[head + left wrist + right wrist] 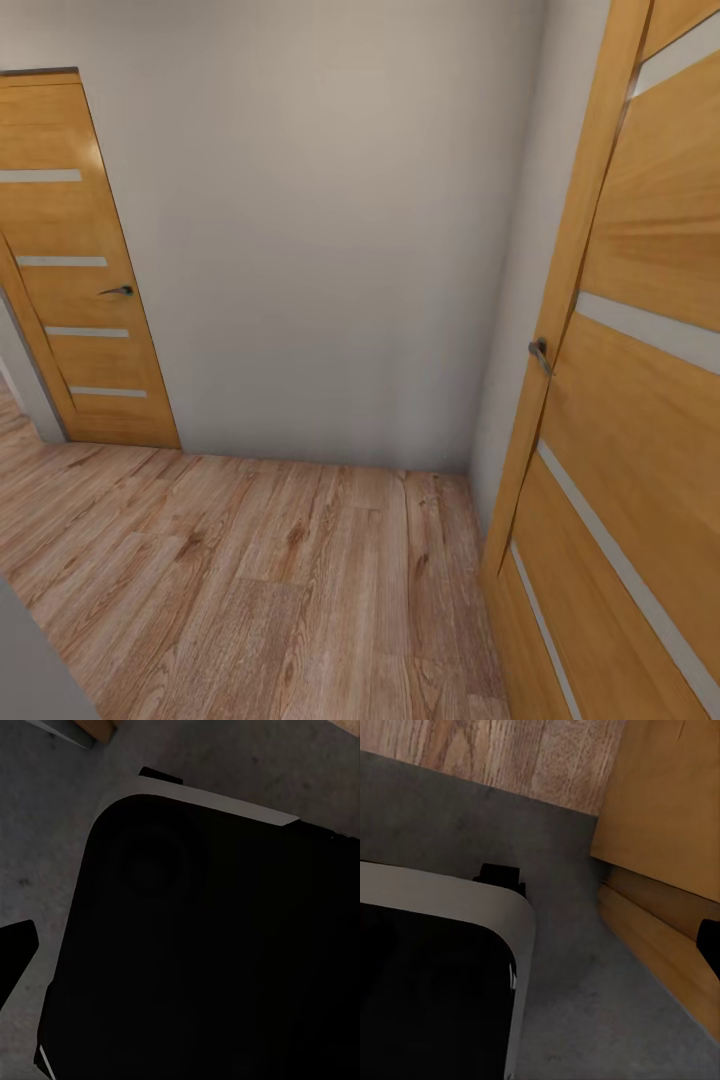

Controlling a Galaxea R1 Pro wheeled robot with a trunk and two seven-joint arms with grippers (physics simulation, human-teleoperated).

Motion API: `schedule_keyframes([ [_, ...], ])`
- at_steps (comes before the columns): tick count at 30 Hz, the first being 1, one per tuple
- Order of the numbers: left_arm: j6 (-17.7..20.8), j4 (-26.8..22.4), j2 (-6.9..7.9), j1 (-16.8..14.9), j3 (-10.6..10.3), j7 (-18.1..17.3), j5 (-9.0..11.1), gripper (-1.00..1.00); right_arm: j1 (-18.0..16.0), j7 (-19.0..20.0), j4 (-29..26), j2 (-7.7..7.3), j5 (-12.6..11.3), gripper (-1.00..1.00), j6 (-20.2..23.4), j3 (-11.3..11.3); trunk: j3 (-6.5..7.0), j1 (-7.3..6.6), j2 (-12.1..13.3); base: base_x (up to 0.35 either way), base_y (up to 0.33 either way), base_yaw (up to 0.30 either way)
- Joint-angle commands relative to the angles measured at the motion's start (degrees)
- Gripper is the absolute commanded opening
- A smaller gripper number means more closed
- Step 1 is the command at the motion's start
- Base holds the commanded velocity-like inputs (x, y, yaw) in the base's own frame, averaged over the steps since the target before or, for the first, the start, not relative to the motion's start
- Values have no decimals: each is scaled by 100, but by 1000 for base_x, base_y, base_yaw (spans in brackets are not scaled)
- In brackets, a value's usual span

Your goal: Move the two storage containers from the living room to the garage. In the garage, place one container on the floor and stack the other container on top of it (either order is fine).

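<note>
- Head view, far left: one light wooden door (75,260) with four pale horizontal slits and a dark lever handle (118,291); it stands at an angle against a grey frame.
- Head view, centre: one plain white-grey wall (330,220), bare, meeting a second wall at a corner toward the right.
- Head view, lower half: wood-plank floor (260,580), light brown, boards running away from the camera.
- Head view, lower left corner: one grey edge (30,670) of an unidentifiable surface or wall.
- Head view, right: a second wooden door (640,400) of the same pattern, seen close and steeply, with a dark handle (540,352) at its edge. Door count in this view: two.
- Left wrist view: one large black rounded body with a pale grey rim (240,802), above dark grey speckled concrete floor (45,832); a strip of tan wood at one corner (97,727). A black part (15,949) juts in at one edge; whether it belongs to the left pincer cannot be told, nor whether that pincer is released or clenched.
- Right wrist view: the same kind of black body with a grey rim (472,904), over concrete floor (585,1005); a band of wood planks (495,750) borders the concrete, and a tan wooden panel (660,810) with its base strip stands beside it. Right pincer state: cannot tell.
- Concrete shows in both wrist views, not the head view; the walls show in the head view alone.
- Storage containers: none visible in these pictures; position cannot be told.
</note>
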Motion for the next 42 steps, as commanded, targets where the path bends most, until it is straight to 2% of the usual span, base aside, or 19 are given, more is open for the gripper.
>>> schedule_keyframes([
  [1,-10,-5,-1,1,7,0,21,100,-6,26,19,4,-61,100,-34,44,-5,0,-3,0,0,0],
  [10,-8,-5,-1,1,-3,-3,21,100,-6,20,19,4,-59,100,-46,48,-5,0,-3,0,-3,0],
  [21,-8,-5,-2,1,-4,-1,19,100,-6,16,15,8,-58,100,-53,49,-5,0,-3,0,-118,0],
  [42,-8,-5,13,1,-2,0,29,100,-6,9,12,11,-58,100,-62,49,-5,0,-3,33,-6,0],
])
